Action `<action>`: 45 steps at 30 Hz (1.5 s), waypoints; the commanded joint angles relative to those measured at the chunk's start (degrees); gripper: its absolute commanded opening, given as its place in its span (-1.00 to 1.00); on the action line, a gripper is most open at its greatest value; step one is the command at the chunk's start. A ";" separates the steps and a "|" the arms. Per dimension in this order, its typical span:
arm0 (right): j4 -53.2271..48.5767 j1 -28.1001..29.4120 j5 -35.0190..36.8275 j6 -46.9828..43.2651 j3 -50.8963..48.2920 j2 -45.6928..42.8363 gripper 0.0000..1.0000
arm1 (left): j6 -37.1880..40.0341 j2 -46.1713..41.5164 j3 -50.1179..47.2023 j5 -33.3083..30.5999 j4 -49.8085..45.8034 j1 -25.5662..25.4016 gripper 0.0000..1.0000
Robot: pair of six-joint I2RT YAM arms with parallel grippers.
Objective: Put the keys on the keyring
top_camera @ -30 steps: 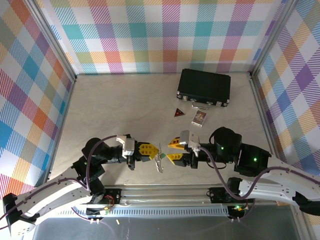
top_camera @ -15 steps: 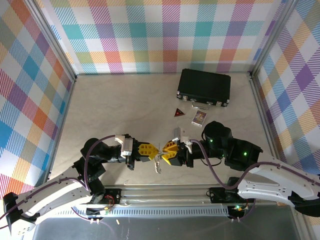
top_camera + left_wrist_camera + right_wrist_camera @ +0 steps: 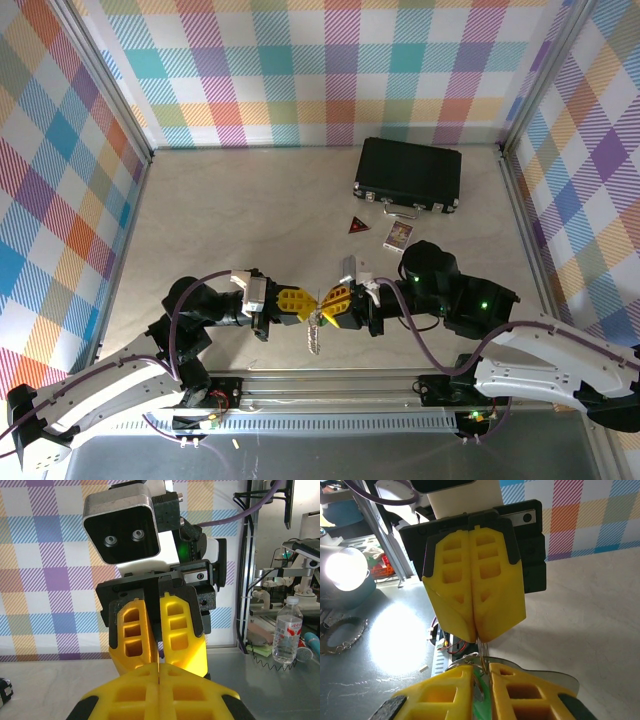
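Note:
My left gripper (image 3: 305, 303) and right gripper (image 3: 328, 300) meet tip to tip above the table's near edge. The keyring (image 3: 315, 325) hangs between them as a silvery bundle that dangles below. In the right wrist view, thin wire strands of the keyring (image 3: 481, 649) run out of the shut left gripper (image 3: 476, 636) down into the right gripper (image 3: 483, 672). Its yellow fingers stand a narrow gap apart, pressed on the green head of a key (image 3: 483, 706). From the left wrist, my left gripper (image 3: 159, 672) is shut with the right gripper (image 3: 159, 649) facing it.
A black rectangular case (image 3: 408, 175) lies at the back right. In front of it are a dark red triangular piece (image 3: 357, 226) and a small patterned card (image 3: 398, 236). Plaid walls close three sides. A metal rail (image 3: 330, 385) runs along the near edge.
My right gripper has moved left up to the left gripper's tips and narrowed its jaws onto the green key. The left arm has held still, shut.

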 commanded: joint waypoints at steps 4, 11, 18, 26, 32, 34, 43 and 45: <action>1.89 -0.14 -2.24 0.16 1.68 0.47 -0.80 | -0.16 -0.19 0.25 1.44 2.13 0.13 -1.00; 1.83 -0.18 -3.15 -0.55 1.94 1.25 -0.94 | 0.32 -0.14 0.19 1.26 0.49 0.13 -1.00; -1.36 -0.25 -0.68 -1.79 3.57 1.59 -1.00 | 2.27 0.08 1.73 1.02 -4.68 0.13 -1.00; -19.10 -0.33 7.57 -13.27 10.50 3.82 -1.00 | 9.72 1.77 8.57 -7.56 -23.59 0.13 -0.60; -29.47 -0.35 12.57 -20.33 16.49 8.49 -1.00 | 12.97 4.24 14.15 -9.54 -34.21 0.07 -0.42; -30.40 -0.35 12.80 -21.48 17.61 8.52 -1.00 | 13.48 4.92 15.27 -9.52 -35.38 0.12 -0.41; -33.33 -0.35 12.52 -23.82 20.66 11.37 -1.00 | 14.23 7.92 16.71 -8.03 -37.71 -0.49 -0.36; -33.29 -0.28 11.90 -23.94 20.85 11.73 -1.00 | 14.10 7.84 16.14 -8.32 -36.98 -0.66 -0.36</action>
